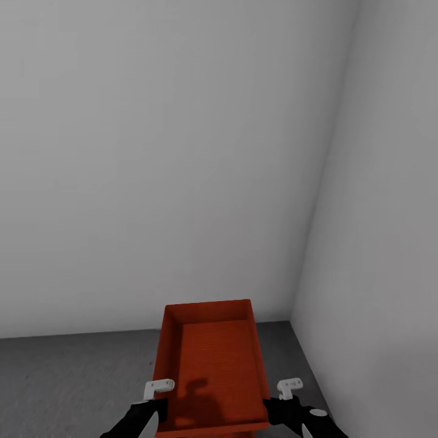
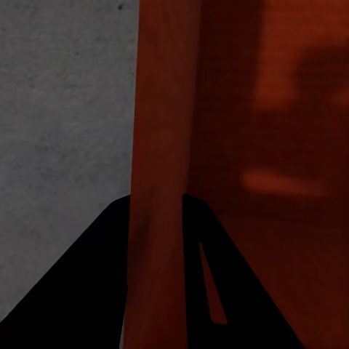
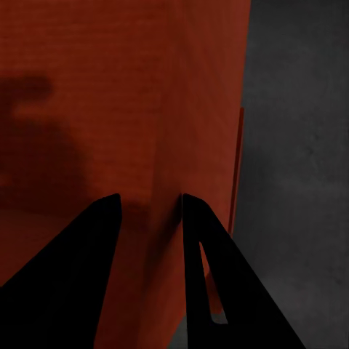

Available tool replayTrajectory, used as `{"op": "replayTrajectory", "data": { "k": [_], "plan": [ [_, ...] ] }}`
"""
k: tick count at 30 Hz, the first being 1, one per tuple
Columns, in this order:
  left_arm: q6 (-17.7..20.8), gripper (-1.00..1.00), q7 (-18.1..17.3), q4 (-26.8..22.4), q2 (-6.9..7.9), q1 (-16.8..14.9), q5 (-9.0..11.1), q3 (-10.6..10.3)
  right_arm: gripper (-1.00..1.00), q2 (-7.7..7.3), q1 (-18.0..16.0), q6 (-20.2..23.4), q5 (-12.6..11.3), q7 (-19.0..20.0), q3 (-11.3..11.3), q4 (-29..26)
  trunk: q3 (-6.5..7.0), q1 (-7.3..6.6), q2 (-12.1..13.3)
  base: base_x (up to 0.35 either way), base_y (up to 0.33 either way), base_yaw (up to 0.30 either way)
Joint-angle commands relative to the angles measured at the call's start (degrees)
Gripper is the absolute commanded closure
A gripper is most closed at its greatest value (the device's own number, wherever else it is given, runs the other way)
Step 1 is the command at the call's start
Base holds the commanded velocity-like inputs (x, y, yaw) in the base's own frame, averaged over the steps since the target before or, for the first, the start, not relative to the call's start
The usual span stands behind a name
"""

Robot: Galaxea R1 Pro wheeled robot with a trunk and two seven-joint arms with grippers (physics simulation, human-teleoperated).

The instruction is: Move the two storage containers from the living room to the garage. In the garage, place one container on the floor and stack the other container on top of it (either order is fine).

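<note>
The right gripper (image 3: 149,211) straddles the thin side wall of an orange-red container (image 3: 109,94): one black finger (image 3: 69,283) sits inside against the wall, the other (image 3: 225,291) outside it. A dark shadow lies across the container's inner surface. Beyond the wall is dark grey, speckled floor (image 3: 298,145).

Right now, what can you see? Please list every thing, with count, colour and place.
bin: one, orange-red, open-topped and empty, between the two grippers, near the room corner
floor: one, dark grey, speckled, under and around the bin
walls: two, pale grey, meeting in a corner right of the bin
left gripper: one, black fingers either side of the bin's left wall
right gripper: one, black fingers either side of the bin's right wall
</note>
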Motion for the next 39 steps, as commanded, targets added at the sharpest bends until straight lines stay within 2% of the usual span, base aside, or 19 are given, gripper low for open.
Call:
{"op": "replayTrajectory", "data": {
  "k": [1,39],
  "plan": [
    [-0.2,1.0,0.26,-0.29,-1.91,-0.02,0.28,-0.58,1.0,0.05,-0.02,0.41,0.45,0.43,-0.86,0.03,-0.35,0.23,-0.47,0.0,0.0,0.0],
    [-0.2,1.0,0.27,-0.23,-1.93,-0.02,0.23,-0.58,1.0,0.05,-0.02,0.37,0.36,0.63,-0.89,0.03,-10.62,8.58,-15.72,0.0,0.0,0.0]
  ]
}}
